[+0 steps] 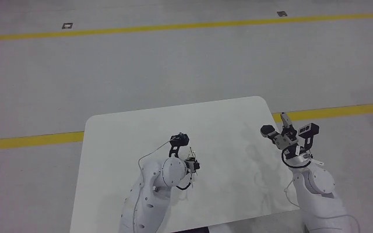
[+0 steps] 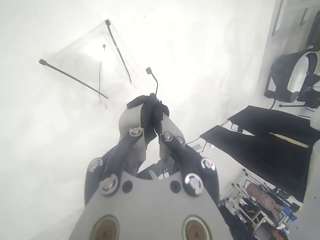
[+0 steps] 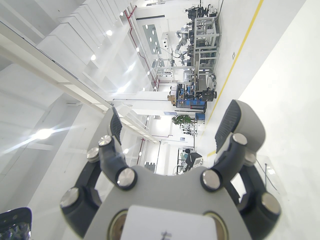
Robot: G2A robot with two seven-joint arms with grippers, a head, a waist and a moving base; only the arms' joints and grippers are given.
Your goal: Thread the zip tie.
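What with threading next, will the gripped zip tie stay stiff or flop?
Probably semi-stiff: the zip tie stands clear of the left gripper in a gentle curve, not drooping. Likely very light, being so thin.

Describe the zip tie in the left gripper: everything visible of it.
The zip tie is a thin black strap, plastic by its look, ending in a small square head. The left gripper is shut on its lower part, so the tail is hidden between the fingers. The free part extends from the fingertips, then bends over to the head. It forms no loop: not yet threaded. The white table lies behind it.
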